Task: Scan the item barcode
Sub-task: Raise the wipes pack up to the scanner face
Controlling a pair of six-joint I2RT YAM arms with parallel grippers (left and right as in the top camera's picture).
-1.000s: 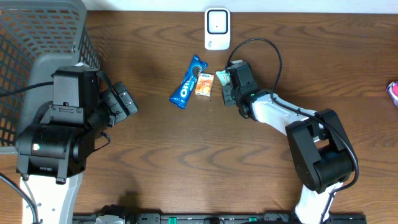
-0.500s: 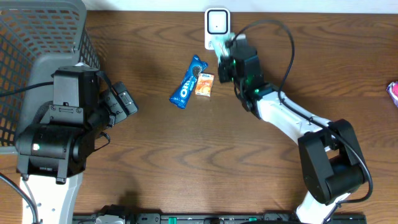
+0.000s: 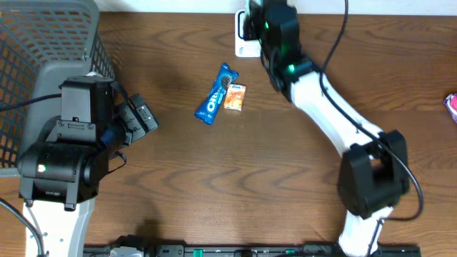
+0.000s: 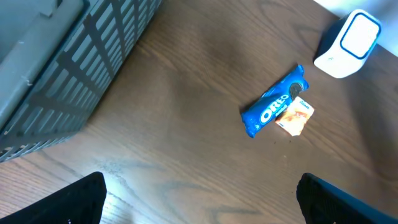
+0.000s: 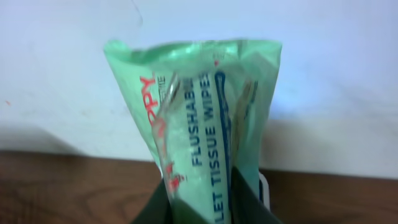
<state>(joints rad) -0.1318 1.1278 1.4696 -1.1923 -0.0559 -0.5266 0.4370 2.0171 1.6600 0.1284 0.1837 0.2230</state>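
Clenched tight in the right jaws: a green pack of flushable tissue wipes (image 5: 199,106), held upright with the lettering running up its face, against a pale wall. Reaching to the far edge of the wooden surface (image 3: 285,178) with the right arm (image 3: 321,93), and covering part of the white barcode scanner (image 3: 244,43) as seen from overhead. Cannot make out the barcode itself, nor which face of the pack is turned to the scanner.

Over on the other side, left jaws released and spread wide, hovering above bare wood. Parked there with the left arm (image 3: 68,150), just beside the grey mesh basket (image 3: 43,43).

Lying flat mid-surface: a blue Oreo pack (image 3: 216,94), set at an angle, and touching its right side a small orange packet (image 3: 235,98). Both near the scanner, both well apart from either set of jaws. At the far right edge, just a sliver of something pink (image 3: 451,106).
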